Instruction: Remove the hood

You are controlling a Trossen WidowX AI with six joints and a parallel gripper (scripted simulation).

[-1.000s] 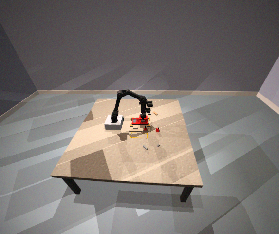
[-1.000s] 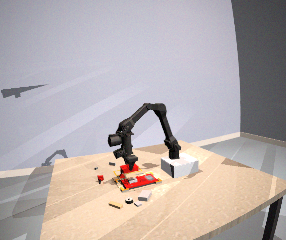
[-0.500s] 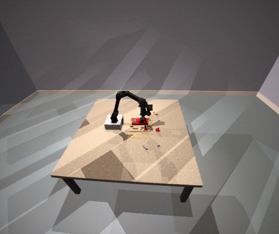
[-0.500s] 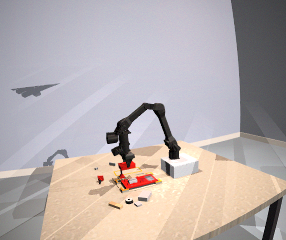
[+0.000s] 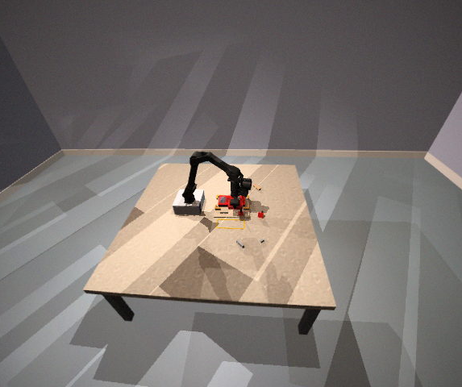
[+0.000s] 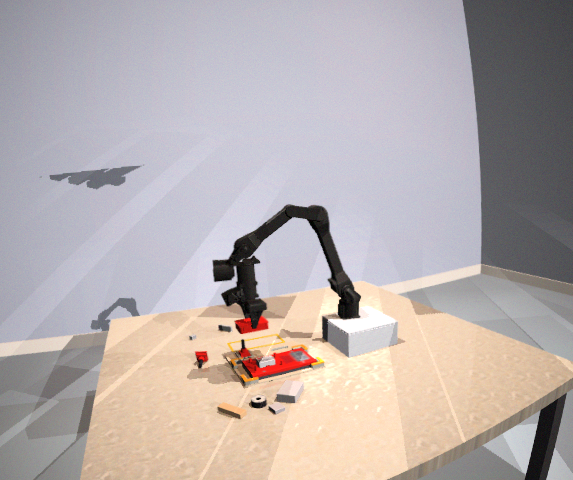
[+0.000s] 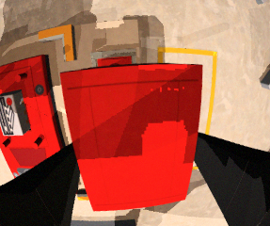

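1. The gripper [image 6: 253, 316] is clamped on the red hood [image 6: 251, 324], its fingers standing fairly wide across the panel's width.
2. The hood hangs off the toy car [image 6: 277, 362], held in the air above the table [image 6: 379, 413]. In the wrist view the hood [image 7: 135, 135] fills the middle of the frame, and the yellow outline of the marked area [image 7: 212, 82] shows past its far edge.
3. In the exterior view the marked area [image 6: 255, 342] lies between the hood and the car, just beside the car's base plate.
4. Loose parts lie around:
   - a small red piece [image 6: 201, 357] on the table beside the car;
   - two small dark bits [image 6: 224, 328] near the hood;
   - a grey block [image 6: 290, 391], a black ring [image 6: 258, 400] and a tan block [image 6: 231, 410] on the near side of the car.
5. The arm's white base [image 6: 361, 333] stands on the table, apart from the car.
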